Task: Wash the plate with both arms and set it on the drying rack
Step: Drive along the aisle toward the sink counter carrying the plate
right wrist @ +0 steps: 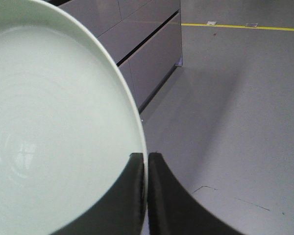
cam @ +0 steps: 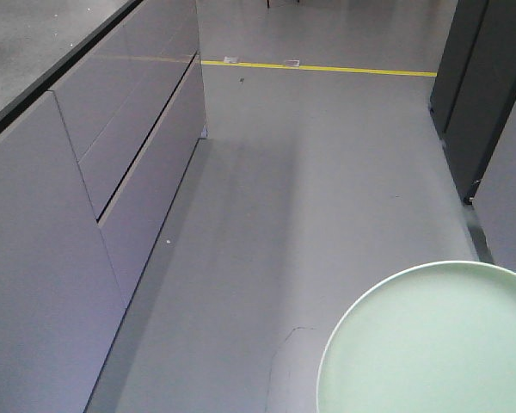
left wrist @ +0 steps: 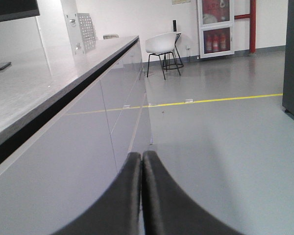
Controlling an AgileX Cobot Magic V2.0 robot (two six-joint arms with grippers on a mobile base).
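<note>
My right tool [right wrist: 146,159] pinches the rim of the round, smooth mint-green plate [right wrist: 54,122], up over the shiny grey floor [right wrist: 235,122]. My left tool [left wrist: 141,157] is pressed together beside the long counter [left wrist: 34,98]

Grey cabinets [cam: 112,155], yellow line [cam: 353,69], white chair [left wrist: 162,46]

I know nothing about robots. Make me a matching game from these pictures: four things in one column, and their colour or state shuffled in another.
Things
1. plate
2. left end effector
3. floor line
4. chair

Colour or state
A. white, with thin dark legs
B. mint green, rim pinched by the right end effector
C. yellow
D. shut, holding nothing

Pairs: 1-B, 2-D, 3-C, 4-A
</note>
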